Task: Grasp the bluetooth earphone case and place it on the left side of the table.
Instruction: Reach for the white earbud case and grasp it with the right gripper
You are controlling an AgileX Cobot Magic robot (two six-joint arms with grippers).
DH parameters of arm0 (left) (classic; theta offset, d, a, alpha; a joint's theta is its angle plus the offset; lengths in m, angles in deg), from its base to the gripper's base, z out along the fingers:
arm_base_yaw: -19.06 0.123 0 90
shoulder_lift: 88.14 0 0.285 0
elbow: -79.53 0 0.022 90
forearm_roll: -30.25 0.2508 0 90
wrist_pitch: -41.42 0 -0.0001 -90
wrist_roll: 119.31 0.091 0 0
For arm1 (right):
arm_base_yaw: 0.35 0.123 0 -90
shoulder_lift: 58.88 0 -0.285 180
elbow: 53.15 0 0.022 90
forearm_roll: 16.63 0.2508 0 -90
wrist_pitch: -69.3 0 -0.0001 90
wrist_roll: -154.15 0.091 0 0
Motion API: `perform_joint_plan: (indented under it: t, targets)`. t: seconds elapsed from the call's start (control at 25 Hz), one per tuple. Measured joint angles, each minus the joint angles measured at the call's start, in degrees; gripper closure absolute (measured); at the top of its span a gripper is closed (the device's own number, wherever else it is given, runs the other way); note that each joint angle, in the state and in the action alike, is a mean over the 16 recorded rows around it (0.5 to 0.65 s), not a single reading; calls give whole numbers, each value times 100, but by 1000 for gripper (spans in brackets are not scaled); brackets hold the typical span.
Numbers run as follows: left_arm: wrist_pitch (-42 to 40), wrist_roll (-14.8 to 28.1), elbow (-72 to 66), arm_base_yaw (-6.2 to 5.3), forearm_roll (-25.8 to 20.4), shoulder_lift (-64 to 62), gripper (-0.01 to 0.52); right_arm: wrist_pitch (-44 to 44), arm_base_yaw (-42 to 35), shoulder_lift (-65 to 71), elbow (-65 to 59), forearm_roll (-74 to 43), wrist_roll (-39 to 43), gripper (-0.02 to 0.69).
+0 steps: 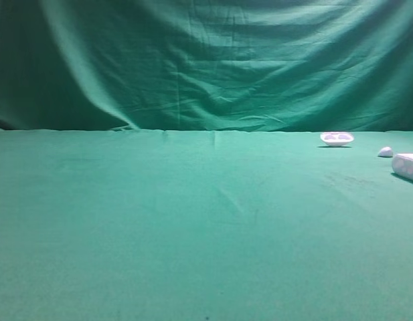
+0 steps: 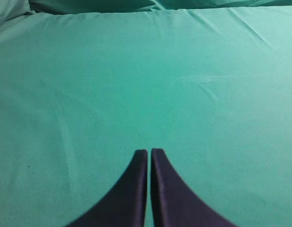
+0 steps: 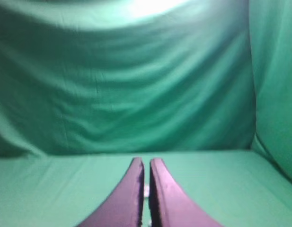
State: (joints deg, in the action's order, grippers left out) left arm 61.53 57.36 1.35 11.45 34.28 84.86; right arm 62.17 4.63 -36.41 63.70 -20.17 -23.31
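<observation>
- Green cloth covers the table [image 1: 193, 234] and the backdrop curtain [image 1: 193, 60] alike; faint creases run across mid-frame in the high view.
- Bluetooth earphone case [image 1: 407, 166] sits at the far right edge of the high view, partly cut off by the frame. White, oblong, lying on the cloth.
- Small white pebble-like piece [image 1: 385, 152] lies just up-left of the case, apart from it.
- Shallow white dish-like piece [image 1: 337, 138] sits further up-left, near the table's back edge. Well apart from the other two.
- Neither arm shows in the high view.
- Left gripper [image 2: 149, 151]: dark fingers nearly together, a thin slit between the tips, nothing held. Points at bare cloth in the lower centre of its wrist view.
- Right gripper [image 3: 146, 161]: same, fingers almost touching, nothing gripped. Aimed at the curtain, above the table. A small pale speck shows in the slit low in the frame; cannot tell what it is.
- Judgement: task not started. Case is on the right, so the right arm looks the natural pick; it needs to open wide first.
- Risk: smooth rounded case could slip in a narrow pinch; the pebble nearby could get nudged.
</observation>
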Motion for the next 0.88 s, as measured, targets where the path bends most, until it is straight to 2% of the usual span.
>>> perform_joint_plan:
  t: [0.36,0.6,0.72,0.88]
  targets:
    - [0,0,0,0,0,0,514,-2235,123,2407,1505,66,-280,665]
    - [0,0,0,0,0,0,514,-3333,442,4019,2332,-8,-450,655]
    - [0,0,0,0,0,0,514,-3668,612,4791,2722,-61,-520,610]
    - [0,0,0,0,0,0,514,-3854,811,5745,3182,-119,-560,484]
